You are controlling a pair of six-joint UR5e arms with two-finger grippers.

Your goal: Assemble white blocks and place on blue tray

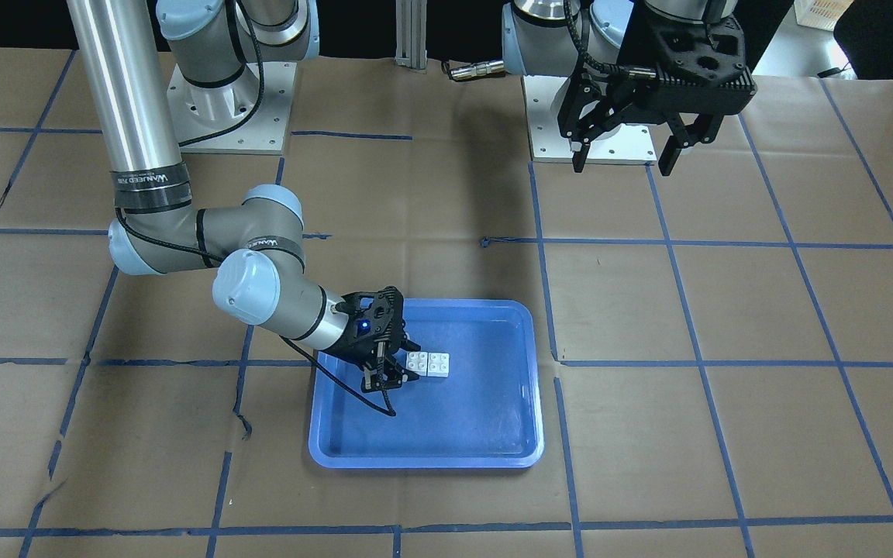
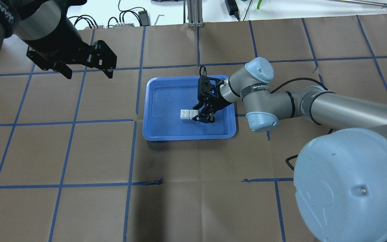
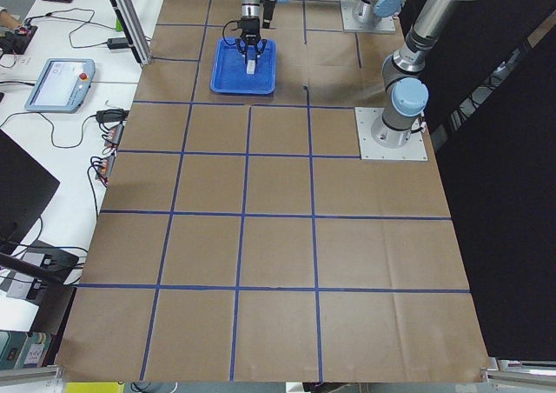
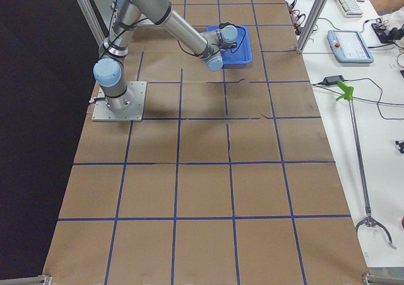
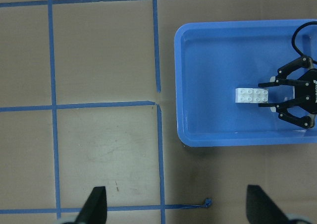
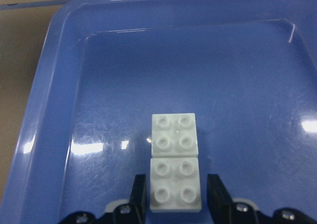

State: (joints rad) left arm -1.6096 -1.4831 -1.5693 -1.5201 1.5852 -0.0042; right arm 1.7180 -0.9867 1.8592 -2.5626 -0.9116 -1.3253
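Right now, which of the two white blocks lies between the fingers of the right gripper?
The lower block in the right wrist view: the right gripper's fingers flank it. The other block lies beyond the fingertips, farther into the blue tray.

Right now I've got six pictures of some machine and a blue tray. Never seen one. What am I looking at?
It is a robot: two jointed arms at a table covered in brown paper, each ending in a two-finger tool. Four pictures come from fixed cameras: one facing the robot, one over its shoulders, one at each table end. Two come from cameras on the wrists. On the table lies a blue tray, with two white blocks in it, end to end and touching. The right tool sits low in the tray, fingers open either side of the nearer block, slim gaps showing. The left tool hangs open and empty, away from the tray.
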